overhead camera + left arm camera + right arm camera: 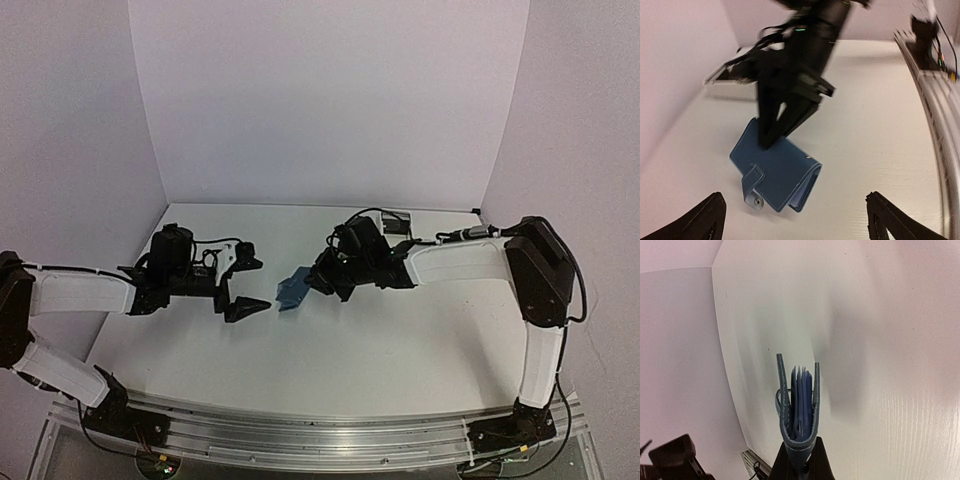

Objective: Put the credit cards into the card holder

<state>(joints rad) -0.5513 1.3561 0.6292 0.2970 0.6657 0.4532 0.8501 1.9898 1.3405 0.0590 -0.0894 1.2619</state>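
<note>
The dark-blue card holder (292, 291) hangs near the table's middle, pinched at its folded edge by my right gripper (314, 281). In the left wrist view the card holder (777, 175) tilts, snap tab loose at its lower left, open side to the right, with the right gripper's fingers (771, 125) clamped on its top. In the right wrist view the card holder (799, 400) is edge-on, its blue inner sleeves between two covers, and my right gripper (800, 465) is shut on its spine. My left gripper (252, 286) is open and empty just left of it; its fingertips (710, 217) frame the bottom. No loose credit card shows.
A small dark box (396, 222) sits near the back wall. The metal rail (320, 435) runs along the near edge; it also shows in the left wrist view (935, 110). Walls enclose three sides.
</note>
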